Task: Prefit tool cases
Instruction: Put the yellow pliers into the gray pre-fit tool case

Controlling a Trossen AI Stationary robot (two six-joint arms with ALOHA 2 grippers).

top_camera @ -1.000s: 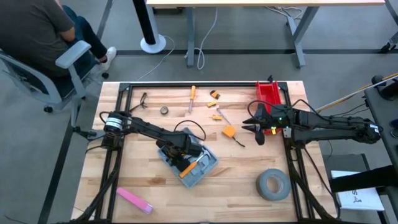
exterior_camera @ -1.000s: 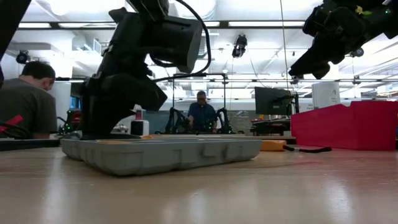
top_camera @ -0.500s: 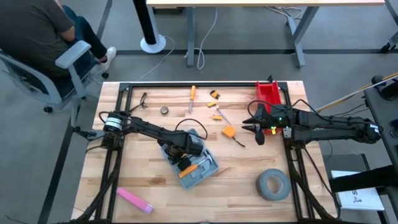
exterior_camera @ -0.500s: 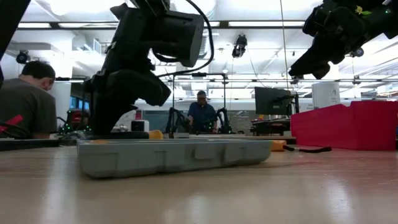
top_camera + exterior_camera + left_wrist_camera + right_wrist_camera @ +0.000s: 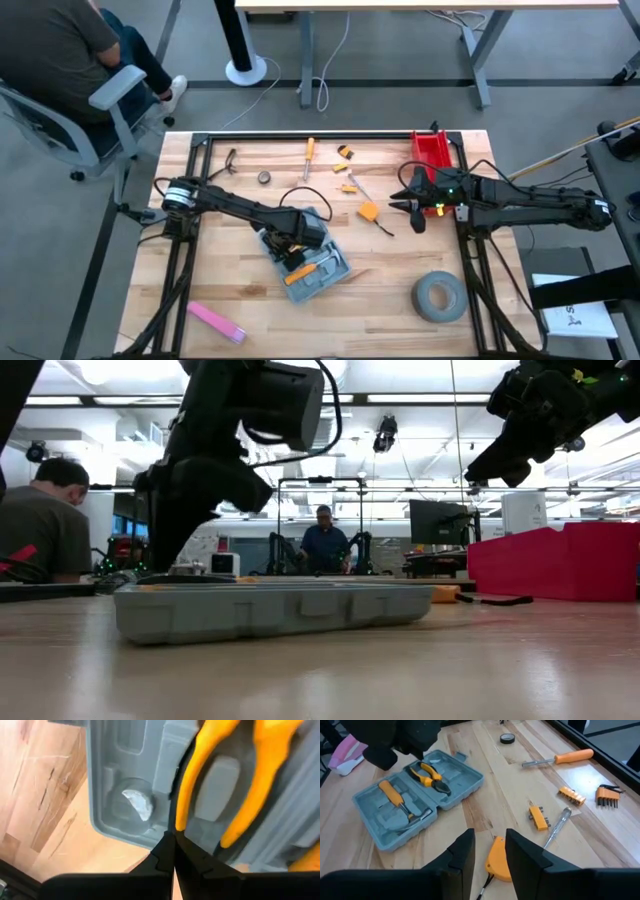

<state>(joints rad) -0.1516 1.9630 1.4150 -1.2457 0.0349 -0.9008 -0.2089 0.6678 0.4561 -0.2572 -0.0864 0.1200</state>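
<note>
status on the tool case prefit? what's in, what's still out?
Done: yellow-handled pliers and an orange-handled tool sit in the open tool case.

In hand: the left gripper, shut, is at the case's rim by the pliers; right gripper is open over the orange tape measure.

Left: screwdriver, bit holders and tape measure remain on the table.
</note>
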